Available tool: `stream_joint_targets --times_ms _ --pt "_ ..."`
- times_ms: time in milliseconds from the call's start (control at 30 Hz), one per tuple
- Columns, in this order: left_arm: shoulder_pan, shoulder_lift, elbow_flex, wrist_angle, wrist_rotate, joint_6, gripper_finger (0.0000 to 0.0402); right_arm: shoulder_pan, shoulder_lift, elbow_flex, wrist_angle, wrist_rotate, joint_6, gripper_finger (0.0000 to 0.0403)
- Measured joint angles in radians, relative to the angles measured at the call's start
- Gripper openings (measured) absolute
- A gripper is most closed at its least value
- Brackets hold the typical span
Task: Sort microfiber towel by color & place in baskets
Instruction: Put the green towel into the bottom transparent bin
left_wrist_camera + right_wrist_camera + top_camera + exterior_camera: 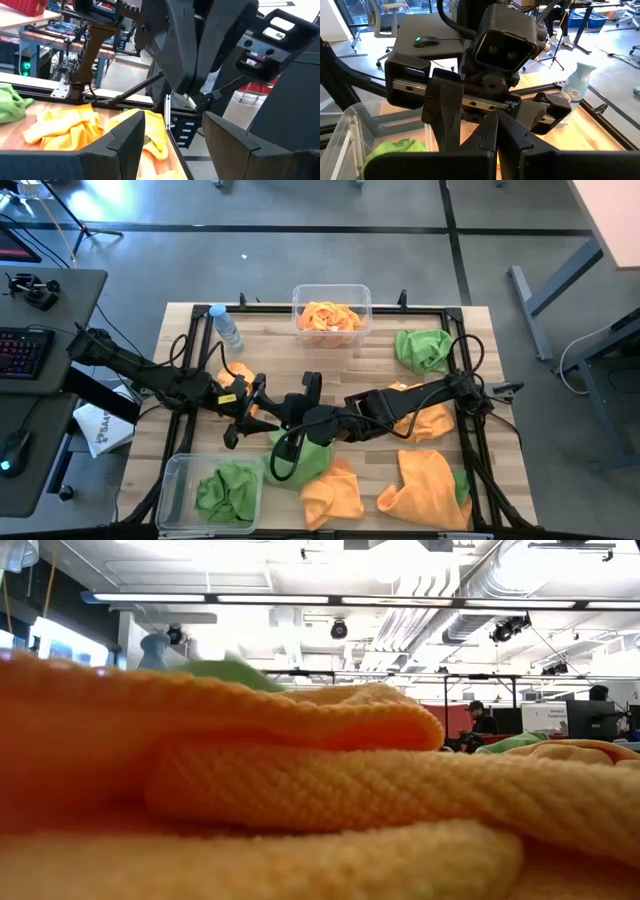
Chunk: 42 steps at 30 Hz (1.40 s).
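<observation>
My left gripper (pixel 252 413) is open and empty over the table's left middle, its fingers (pixel 131 140) partly apart. My right gripper (pixel 283 416) faces it at close range, shut (pixel 496 135), with nothing seen between its fingers. A green towel (pixel 305 460) lies on the table just near of both grippers. Orange towels lie at the near middle (pixel 335 492), near right (pixel 425 485), right (pixel 428 420) and under the left arm (pixel 236 373). Another green towel (pixel 424 348) lies far right. The far basket (pixel 332 292) holds orange towels. The near-left basket (pixel 180 470) holds green ones.
A small clear water bottle (pixel 226 326) stands at the far left of the table. A black frame rail (pixel 470 430) runs along the table's edges. An orange towel (pixel 300 790) lies right before the low camera and hides the table from it. A desk with a keyboard (pixel 25 350) stands to the left.
</observation>
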State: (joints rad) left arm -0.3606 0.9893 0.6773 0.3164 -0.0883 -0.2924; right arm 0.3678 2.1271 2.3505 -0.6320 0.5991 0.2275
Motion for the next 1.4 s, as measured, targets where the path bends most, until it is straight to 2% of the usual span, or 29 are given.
stream_joint_targets --times_ms 100,300,467,633,800,1000,1200,1400 --pt "0.001 -0.009 0.0 -0.02 -0.003 0.006 0.0188 0.012 -0.015 0.0 -0.067 0.025 0.068 0.0" --pt "0.001 -0.022 0.001 -0.156 -0.035 -0.059 0.0188 0.072 -0.046 0.0 -0.391 0.165 0.319 0.0" --pt "0.001 0.017 0.015 -0.273 -0.066 -0.073 0.0188 0.148 -0.048 -0.01 -0.714 0.244 0.661 0.0" --pt "0.001 0.17 0.162 -0.482 -0.066 -0.073 0.0188 0.22 -0.047 -0.051 -0.94 0.257 1.021 0.0" --pt "0.001 0.397 0.349 -0.692 -0.038 -0.058 0.0188 0.269 -0.046 -0.107 -0.925 0.26 1.131 0.0" --pt "0.0 0.648 0.534 -0.891 0.045 -0.053 0.0188 0.295 -0.046 -0.179 -0.929 0.257 1.26 0.0" --pt "0.0 0.821 0.634 -0.949 0.103 -0.031 0.0188 0.313 -0.046 -0.208 -0.919 0.253 1.302 0.0" --pt "0.002 0.927 0.677 -0.951 0.113 -0.011 0.0185 0.321 -0.046 -0.208 -0.921 0.256 1.3 0.0"
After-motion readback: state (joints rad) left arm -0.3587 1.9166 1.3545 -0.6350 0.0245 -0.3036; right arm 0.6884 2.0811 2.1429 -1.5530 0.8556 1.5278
